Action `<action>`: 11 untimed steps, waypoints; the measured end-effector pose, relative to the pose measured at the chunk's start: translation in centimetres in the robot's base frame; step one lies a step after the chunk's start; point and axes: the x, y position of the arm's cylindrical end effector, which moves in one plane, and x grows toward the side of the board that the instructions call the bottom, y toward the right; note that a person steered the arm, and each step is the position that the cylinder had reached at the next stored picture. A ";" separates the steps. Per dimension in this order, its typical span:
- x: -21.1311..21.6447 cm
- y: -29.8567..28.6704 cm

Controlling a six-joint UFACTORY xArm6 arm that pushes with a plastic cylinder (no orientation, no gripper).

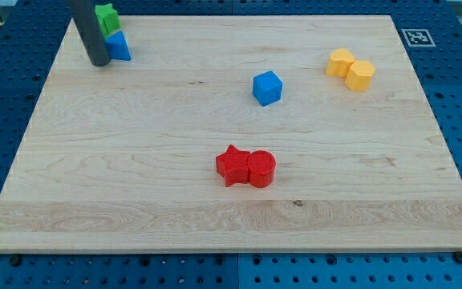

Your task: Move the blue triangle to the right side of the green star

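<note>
The blue triangle point(119, 46) lies near the board's top left corner, touching the lower side of the green star point(107, 18). The dark rod comes down from the view's top, and my tip point(100, 63) rests on the board just left of and slightly below the blue triangle, touching or nearly touching it. The rod hides part of the left sides of both blocks.
A blue cube point(267, 87) sits right of centre. A red star point(232, 165) and a red cylinder point(261, 169) touch below centre. Two yellow blocks point(350, 69) touch at the upper right. The wooden board point(231, 225) ends close to the green star at the top edge.
</note>
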 end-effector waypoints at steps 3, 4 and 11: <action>-0.3 0.3; -0.7 0.3; -1.7 6.5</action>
